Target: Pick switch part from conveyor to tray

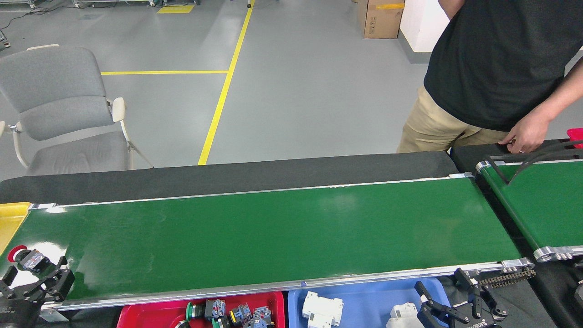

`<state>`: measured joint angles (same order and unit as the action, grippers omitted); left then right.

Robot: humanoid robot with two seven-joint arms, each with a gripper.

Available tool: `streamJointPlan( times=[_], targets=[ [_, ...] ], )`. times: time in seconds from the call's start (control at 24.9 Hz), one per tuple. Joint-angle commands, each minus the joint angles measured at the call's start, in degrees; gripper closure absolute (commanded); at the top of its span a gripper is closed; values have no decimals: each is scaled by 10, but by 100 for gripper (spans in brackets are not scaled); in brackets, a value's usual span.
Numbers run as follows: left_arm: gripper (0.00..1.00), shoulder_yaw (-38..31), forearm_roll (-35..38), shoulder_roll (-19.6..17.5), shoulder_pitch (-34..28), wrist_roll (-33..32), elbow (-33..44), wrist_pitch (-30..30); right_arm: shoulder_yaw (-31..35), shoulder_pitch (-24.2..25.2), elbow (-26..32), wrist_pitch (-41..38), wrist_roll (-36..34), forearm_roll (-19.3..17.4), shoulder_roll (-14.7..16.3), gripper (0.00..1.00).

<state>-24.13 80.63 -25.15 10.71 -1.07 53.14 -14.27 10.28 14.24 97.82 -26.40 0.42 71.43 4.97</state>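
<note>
The switch part [30,259], a small grey-blue body with a red round cap, lies at the far left end of the glossy green conveyor [273,232]. My left gripper [36,268] is open right at the part's near side, one finger on each side of it, not closed on it. At the bottom right, my right gripper [444,294] hangs open and holds nothing, over the right end of the blue tray [364,296]. A red tray [150,316] below the belt's near rail holds several switch parts.
A yellow tray [10,218] sits past the conveyor's left end. White parts lie in the blue tray. A second, narrower green belt [542,200] with black cables stands at the right, and a person's hand [524,134] rests at its far edge. Behind the belt stands a grey chair [63,109].
</note>
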Motion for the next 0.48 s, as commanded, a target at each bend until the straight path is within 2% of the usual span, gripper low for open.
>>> streamJointPlan(
  times=[0.0, 0.2, 0.32, 0.44],
  targets=[
    [0, -4, -2, -31, 29, 2, -42, 4, 1, -7, 7, -3, -1, -2, 2, 0],
    [2, 3, -2, -71, 101, 5, -174, 6, -2, -14, 7, -4, 5, -2, 2, 0],
    [6, 3, -2, -75, 109, 5, -199, 5, -4, -23, 6, -4, 16, -2, 2, 0],
    [17, 13, -2, -69, 109, 6, -211, 5, -10, -24, 5, -4, 16, -2, 2, 0]
  ],
)
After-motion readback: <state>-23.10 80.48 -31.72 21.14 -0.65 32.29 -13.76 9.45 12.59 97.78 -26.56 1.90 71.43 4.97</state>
